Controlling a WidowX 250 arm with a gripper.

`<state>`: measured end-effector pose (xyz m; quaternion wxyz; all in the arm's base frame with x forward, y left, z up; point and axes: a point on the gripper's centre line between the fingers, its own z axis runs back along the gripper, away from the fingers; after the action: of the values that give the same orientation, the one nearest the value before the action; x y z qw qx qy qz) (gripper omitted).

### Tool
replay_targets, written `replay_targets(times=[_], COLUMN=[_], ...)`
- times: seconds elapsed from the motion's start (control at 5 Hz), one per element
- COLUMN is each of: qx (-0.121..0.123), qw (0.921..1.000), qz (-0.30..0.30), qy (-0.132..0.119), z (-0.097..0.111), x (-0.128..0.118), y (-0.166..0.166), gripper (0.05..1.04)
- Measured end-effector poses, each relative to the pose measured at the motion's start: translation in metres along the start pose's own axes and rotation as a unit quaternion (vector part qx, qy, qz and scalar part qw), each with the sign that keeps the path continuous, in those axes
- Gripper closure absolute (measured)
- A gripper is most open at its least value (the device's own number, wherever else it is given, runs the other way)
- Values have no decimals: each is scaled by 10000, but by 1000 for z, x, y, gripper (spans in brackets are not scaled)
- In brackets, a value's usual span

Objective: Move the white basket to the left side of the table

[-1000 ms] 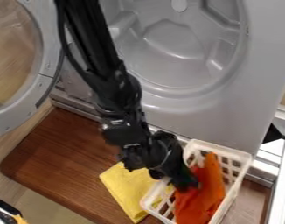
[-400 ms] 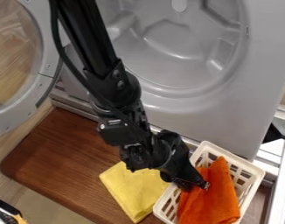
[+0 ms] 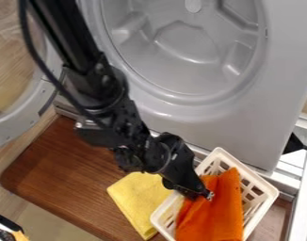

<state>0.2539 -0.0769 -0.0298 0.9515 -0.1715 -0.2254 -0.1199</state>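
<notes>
White lattice basket (image 3: 249, 171) shifted toward yellow cloth (image 3: 136, 195) | fingers (image 3: 197, 189) by rumpled orange cloth (image 3: 213, 217) | clenched: can't tell

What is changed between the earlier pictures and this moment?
The white basket went rightward in the view, then partly back left, turning clockwise. The orange cloth inside moved along with it. The gripper also came back slightly left, and the arm above it swung left. The yellow cloth stayed in place.
</notes>
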Motion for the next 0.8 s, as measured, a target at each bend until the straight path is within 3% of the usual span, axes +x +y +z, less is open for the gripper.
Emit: replay_targets(times=[0.2, 0.4, 0.6, 0.8], qx=[-99, -30, 177, 724], qw=[9997, 9994, 9994, 9960], qz=[-89, -4, 61, 358], qy=[-191, -333, -295, -372], z=[17, 36, 55, 86], x=[4, -1, -5, -13], y=[-3, 13, 35, 73], gripper=[981, 981, 981, 981])
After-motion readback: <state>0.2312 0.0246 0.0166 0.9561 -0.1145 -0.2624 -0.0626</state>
